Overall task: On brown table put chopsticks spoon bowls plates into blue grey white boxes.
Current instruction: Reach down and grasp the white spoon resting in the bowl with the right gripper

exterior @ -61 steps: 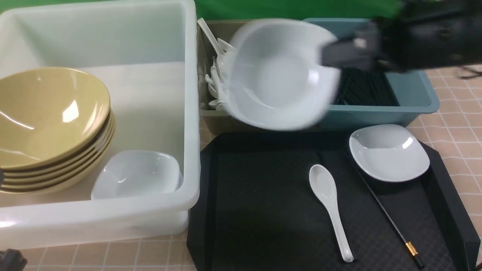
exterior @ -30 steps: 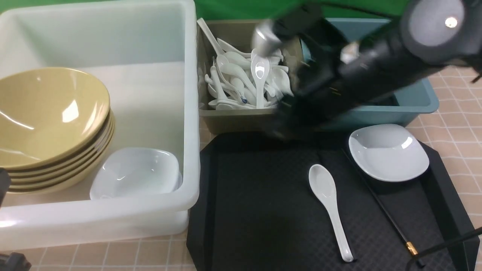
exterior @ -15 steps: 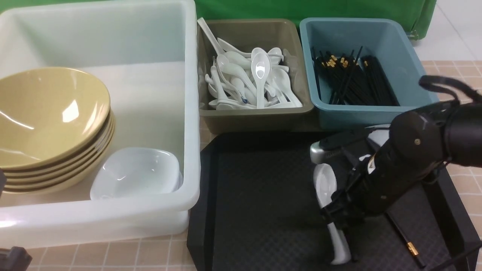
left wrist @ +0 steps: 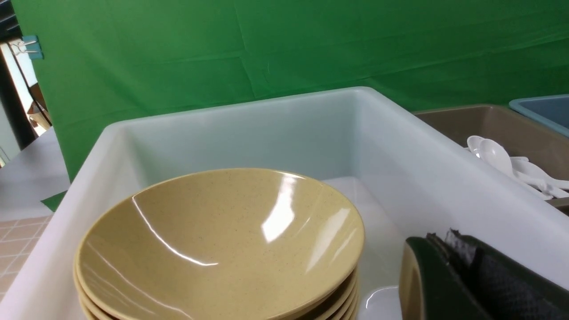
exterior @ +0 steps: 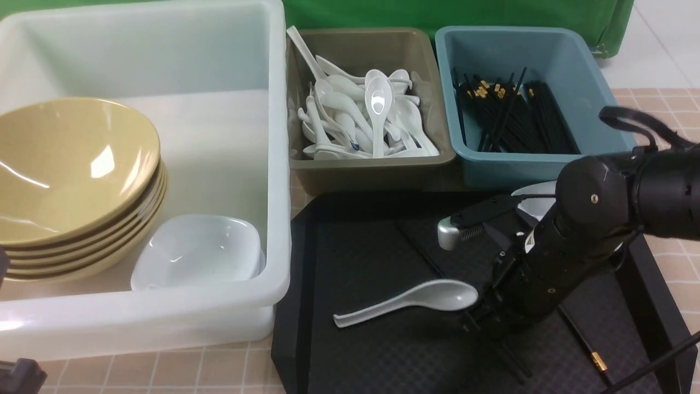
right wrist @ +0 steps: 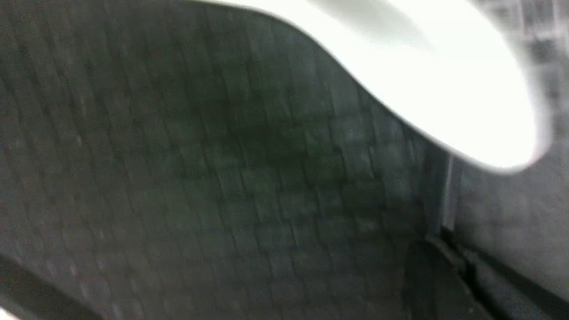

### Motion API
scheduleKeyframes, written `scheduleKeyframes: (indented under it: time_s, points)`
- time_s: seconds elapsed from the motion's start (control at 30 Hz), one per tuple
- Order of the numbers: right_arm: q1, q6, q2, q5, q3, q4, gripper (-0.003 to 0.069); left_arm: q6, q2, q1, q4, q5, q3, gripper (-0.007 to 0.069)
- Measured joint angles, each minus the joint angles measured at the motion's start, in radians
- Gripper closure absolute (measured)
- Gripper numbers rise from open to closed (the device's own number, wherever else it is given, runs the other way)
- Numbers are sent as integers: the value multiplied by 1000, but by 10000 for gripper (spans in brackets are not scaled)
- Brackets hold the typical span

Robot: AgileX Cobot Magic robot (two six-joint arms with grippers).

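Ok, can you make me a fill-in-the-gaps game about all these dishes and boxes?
1. The yellow bowls are stacked inside the ___ tub.
2. The chopsticks lie in the ___ bin.
3. The grey bin is full of white ___.
4. One spoon lies by itself on the black ___, close to the right gripper.
Missing words: white; blue; spoons; tray.
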State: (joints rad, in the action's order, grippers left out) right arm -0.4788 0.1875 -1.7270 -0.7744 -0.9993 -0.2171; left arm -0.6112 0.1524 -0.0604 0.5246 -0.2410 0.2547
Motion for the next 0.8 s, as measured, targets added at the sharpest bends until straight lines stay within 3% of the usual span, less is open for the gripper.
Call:
scheduleKeyframes:
  time_s: [0.1, 0.27, 0.3, 0.37, 0.5, 0.67, 0.8]
  points:
    - [0, 12, 5, -67, -43, 23, 583, -1, 0, 0, 0, 0, 0, 623]
    - [0, 53, 5, -133, -129, 34, 396, 0, 0, 0, 0, 0, 0, 623]
    - [0, 54, 5, -135, -131, 35, 387, 0, 0, 0, 0, 0, 0, 623]
    - [0, 62, 5, -137, -154, 41, 288, 0, 0, 0, 0, 0, 0, 623]
    - [0, 98, 5, -88, -168, 37, 183, 0, 0, 0, 0, 1, 0, 623]
    - [0, 134, -33, -2, -174, -27, 157, 0, 0, 0, 0, 4, 0, 623]
    - [0, 137, -90, 14, -174, -54, 206, 0, 0, 0, 0, 8, 0, 623]
